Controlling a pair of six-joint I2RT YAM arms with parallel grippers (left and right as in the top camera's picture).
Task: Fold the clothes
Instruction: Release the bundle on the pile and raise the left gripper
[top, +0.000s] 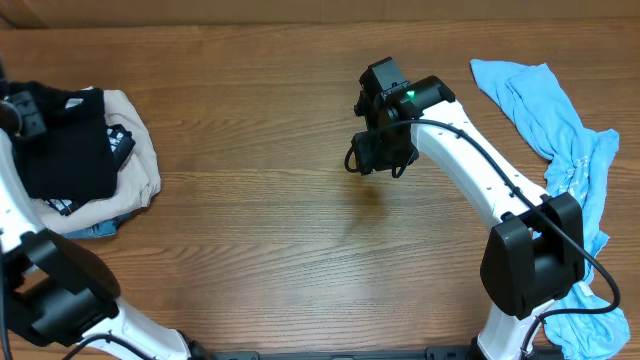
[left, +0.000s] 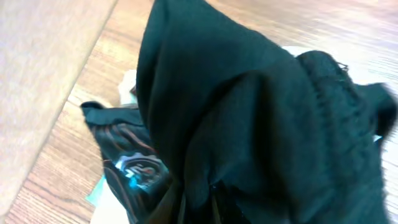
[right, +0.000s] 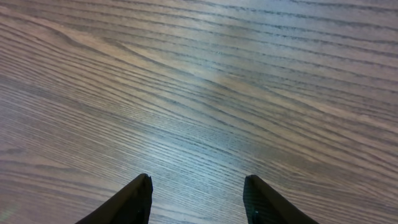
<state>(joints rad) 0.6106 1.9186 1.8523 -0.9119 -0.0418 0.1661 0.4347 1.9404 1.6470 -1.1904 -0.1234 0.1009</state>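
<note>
A black garment (top: 65, 150) lies on top of a pile at the far left and fills the left wrist view (left: 249, 112). My left gripper (top: 18, 112) is at the pile's left edge. Its fingers (left: 199, 205) are mostly buried in the black cloth and look shut on it. A light blue garment (top: 560, 130) lies crumpled along the right edge. My right gripper (top: 378, 152) hovers over bare wood in the middle of the table. It is open and empty (right: 197, 179), and far from both garments.
Under the black garment lie a beige garment (top: 135, 150), a dark printed one (left: 134, 168) and a bit of blue cloth (top: 100, 228). The blue garment trails down to the front right corner (top: 590, 320). The wooden table (top: 270, 220) spans the view.
</note>
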